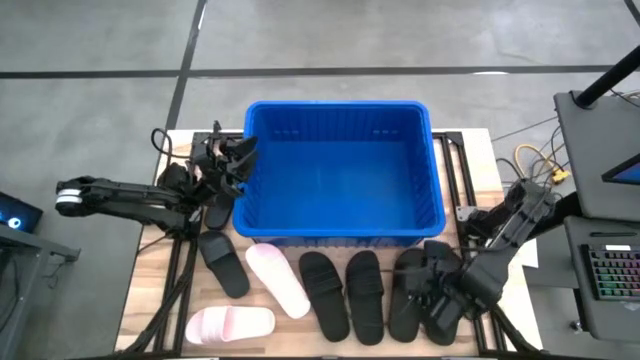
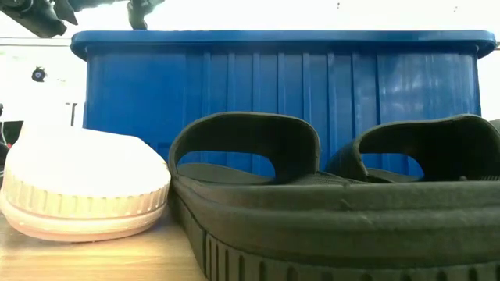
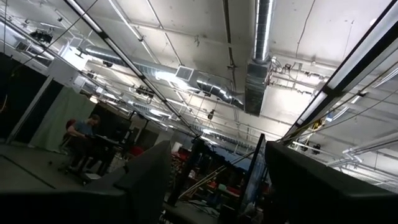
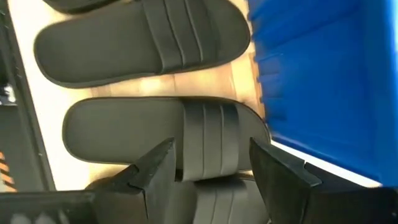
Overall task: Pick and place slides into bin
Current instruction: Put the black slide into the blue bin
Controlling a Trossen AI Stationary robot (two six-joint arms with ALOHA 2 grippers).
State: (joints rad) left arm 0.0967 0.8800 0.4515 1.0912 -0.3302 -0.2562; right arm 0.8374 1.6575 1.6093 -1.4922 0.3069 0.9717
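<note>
The blue bin (image 1: 340,230) stands at the table's middle, nothing showing inside it. In front of it lie two light pink slides (image 1: 278,280) (image 1: 230,323) and several black slides (image 1: 365,295), soles down on the wood. My right gripper (image 4: 214,165) hangs open over the rightmost black slides (image 4: 124,134), fingers pointing down on either side of one strap without touching it. My left gripper (image 1: 228,160) waits open beside the bin's left rim, tipped upward toward the ceiling with nothing between its fingers.
Another black slide (image 1: 222,262) lies near the left arm's cables. The bin's front wall (image 4: 323,87) stands close beside my right gripper. A keyboard and equipment (image 1: 610,265) sit off the table's right edge. In the low view a pink slide (image 2: 86,183) and black slides (image 2: 312,211) fill the foreground.
</note>
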